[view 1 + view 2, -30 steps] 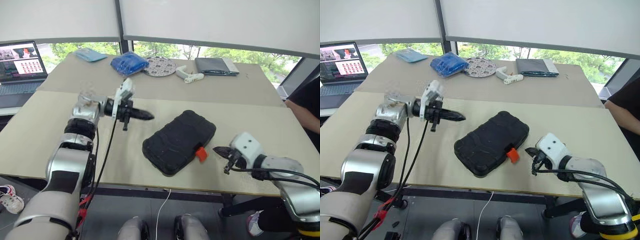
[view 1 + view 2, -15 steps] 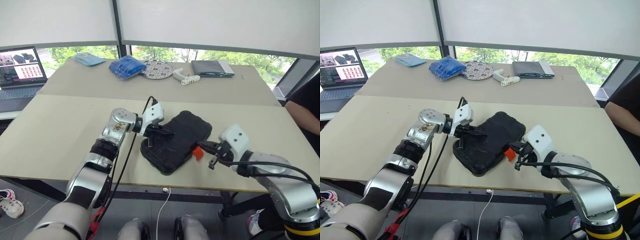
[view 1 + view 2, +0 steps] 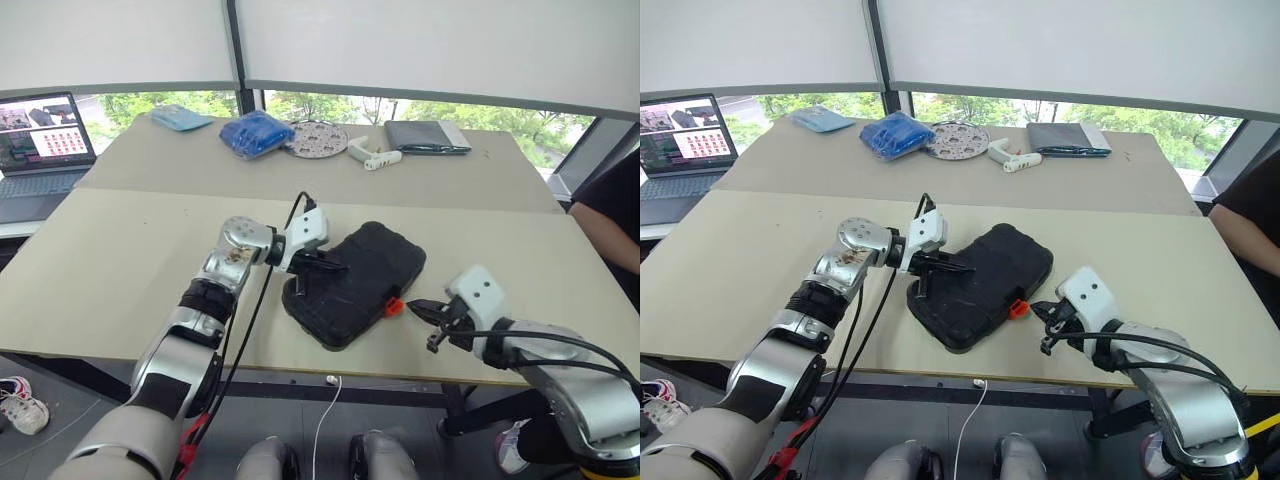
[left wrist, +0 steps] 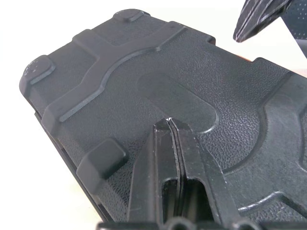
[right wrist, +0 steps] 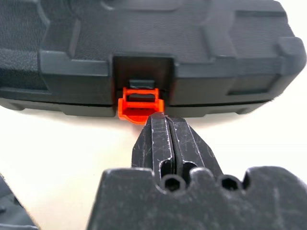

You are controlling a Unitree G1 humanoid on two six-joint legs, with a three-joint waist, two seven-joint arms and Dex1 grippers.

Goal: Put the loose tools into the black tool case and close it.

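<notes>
Case (image 3: 355,283) lies shut near the front edge of the table (image 3: 100,240), skewed, orange latch (image 3: 395,306) facing the right arm. No loose tools on view, so probably already stowed; what remains looks like securing the latch.

Right gripper (image 5: 165,125): fingers pressed together, empty, tips just at the latch's lower lip; touching or a hair apart, cannot tell. Closed fingers make one stiff point, good for pushing the flap home. Latch hangs out from its recess, likely not snapped.

Left gripper (image 4: 169,128): also closed, empty, lying on the textured lid towards the case's left end. Judged purpose: pin the case so it won't slide while the latch is pushed.

Left arm reaches forward and across, wrist bent so the fingers point rightward and slightly down. Right forearm comes in low from the right, fingers aimed left and a little downward at the latch.

Laptop (image 3: 40,135), blue bag (image 3: 255,130) and pouch (image 3: 425,135) sit well back.
</notes>
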